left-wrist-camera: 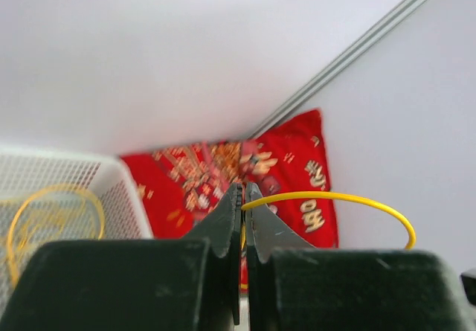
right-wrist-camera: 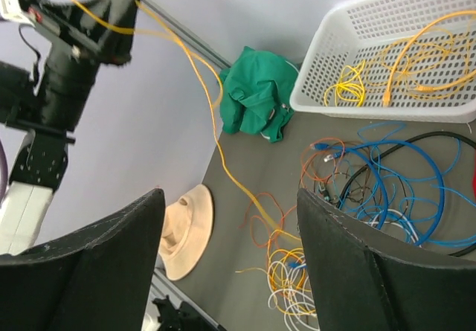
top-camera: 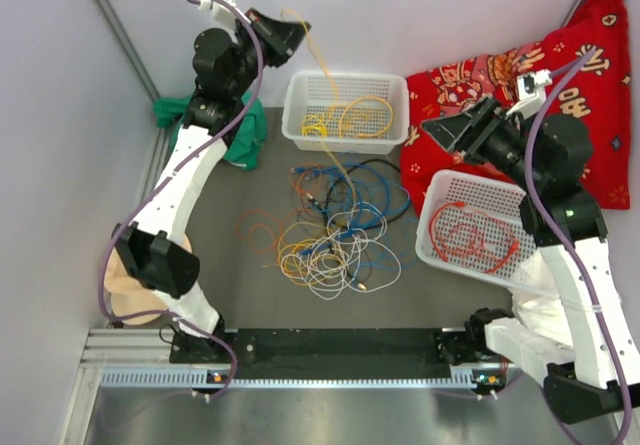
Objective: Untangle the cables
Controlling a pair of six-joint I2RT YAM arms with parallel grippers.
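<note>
Left tool [left-wrist-camera: 243, 191] clenched on a thin yellow cable [left-wrist-camera: 335, 195], upper left; right tool [right-wrist-camera: 230, 197] hanging open; tangled multicoloured cables [top-camera: 330, 245] sit mid-tabletop [top-camera: 240, 290].

Soft, even light is filling all three views, leaving only faint shadows on the dark surface [top-camera: 240, 305]. In the left wrist view the red cushion [left-wrist-camera: 193, 171] and white basket [left-wrist-camera: 111, 190] are blurring, and the left hand [left-wrist-camera: 242, 193] is looming dark and unfocused along the bottom

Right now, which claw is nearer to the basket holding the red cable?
Right. The right claw sits open just beyond that basket's far-left corner. The left claw is across the table, past the other basket, shut on a yellow cable.
</note>
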